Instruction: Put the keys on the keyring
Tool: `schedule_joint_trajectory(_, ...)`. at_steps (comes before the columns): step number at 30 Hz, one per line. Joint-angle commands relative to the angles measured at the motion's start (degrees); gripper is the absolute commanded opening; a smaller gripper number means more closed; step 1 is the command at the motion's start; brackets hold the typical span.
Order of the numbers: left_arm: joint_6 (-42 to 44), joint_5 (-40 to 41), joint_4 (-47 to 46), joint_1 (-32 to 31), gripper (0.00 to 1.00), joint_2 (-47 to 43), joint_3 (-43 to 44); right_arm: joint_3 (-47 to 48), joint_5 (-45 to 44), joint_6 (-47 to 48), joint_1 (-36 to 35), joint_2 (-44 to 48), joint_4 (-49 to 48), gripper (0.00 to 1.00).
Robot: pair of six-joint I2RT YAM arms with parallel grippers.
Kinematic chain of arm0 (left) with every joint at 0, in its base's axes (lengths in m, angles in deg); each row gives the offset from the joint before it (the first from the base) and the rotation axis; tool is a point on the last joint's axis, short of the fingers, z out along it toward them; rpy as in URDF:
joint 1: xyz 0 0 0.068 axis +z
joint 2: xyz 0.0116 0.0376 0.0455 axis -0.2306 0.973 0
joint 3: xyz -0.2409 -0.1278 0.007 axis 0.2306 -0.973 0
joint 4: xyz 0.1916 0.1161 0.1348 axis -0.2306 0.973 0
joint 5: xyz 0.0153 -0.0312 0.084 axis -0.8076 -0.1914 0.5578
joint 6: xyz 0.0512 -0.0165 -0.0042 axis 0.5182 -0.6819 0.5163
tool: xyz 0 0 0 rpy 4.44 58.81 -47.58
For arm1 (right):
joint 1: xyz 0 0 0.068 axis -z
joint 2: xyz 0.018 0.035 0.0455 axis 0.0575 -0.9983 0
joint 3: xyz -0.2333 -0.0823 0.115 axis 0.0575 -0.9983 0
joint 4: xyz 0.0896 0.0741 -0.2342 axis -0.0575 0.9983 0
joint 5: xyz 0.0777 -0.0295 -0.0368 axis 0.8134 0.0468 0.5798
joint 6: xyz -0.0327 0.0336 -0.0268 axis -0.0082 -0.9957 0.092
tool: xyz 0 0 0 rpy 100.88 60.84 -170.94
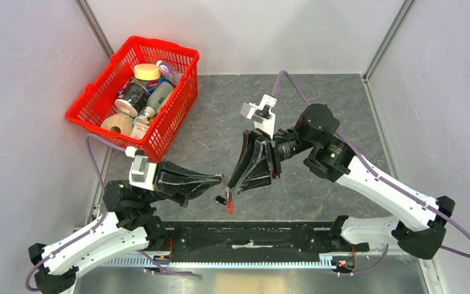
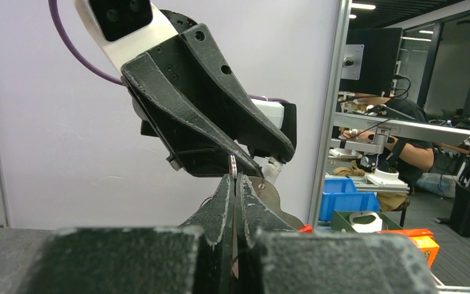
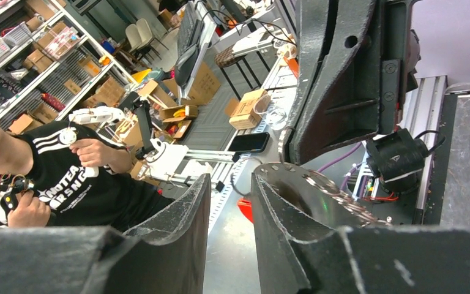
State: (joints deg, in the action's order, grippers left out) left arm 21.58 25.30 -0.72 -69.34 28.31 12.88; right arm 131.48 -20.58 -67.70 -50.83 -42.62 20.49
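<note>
My left gripper (image 1: pixel 221 179) is shut on a thin silvery metal piece of the keyring; its rounded edge (image 2: pixel 233 165) sticks up out of the tips. The keyring's flat metal plate (image 2: pixel 276 199) and coiled chain (image 3: pixel 336 197) lie against the outer side of my right gripper's finger (image 3: pixel 281 214). The red tag (image 1: pixel 230 207) hangs below both grippers and also shows in the right wrist view (image 3: pixel 245 209). A small key with a dark head (image 1: pixel 221 199) dangles beside the tag. My right gripper (image 1: pixel 232 188) is open, its tips just right of the left gripper's; nothing sits between its jaws.
A red basket (image 1: pixel 177 58) with bottles and tape rolls stands at the back left. The black rail (image 1: pixel 251 236) between the arm bases runs along the near edge. Grey walls enclose the table on three sides.
</note>
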Motion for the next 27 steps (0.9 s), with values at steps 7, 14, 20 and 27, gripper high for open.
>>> schedule_joint_trajectory(7, 2.7, 3.7, 0.3, 0.0, 0.02, -1.4, 1.3, 0.2, 0.7, 1.6, -2.3, 1.5, -1.1, 0.39)
schedule_joint_trajectory(14, 2.1, 2.8, -0.3, 0.0, 0.02, -1.5, 1.5, 2.2, -3.2, 9.7, -2.7, 2.5, 8.7, 0.39)
schedule_joint_trajectory(20, 0.4, 2.6, -2.5, 0.0, 0.02, -1.5, 0.8, 5.1, -7.3, 14.9, -2.7, 3.1, 13.4, 0.42)
schedule_joint_trajectory(27, -1.8, 2.5, -5.5, 0.1, 0.02, -1.3, -0.1, 10.2, -11.0, 19.8, -2.7, 2.1, 18.5, 0.42)
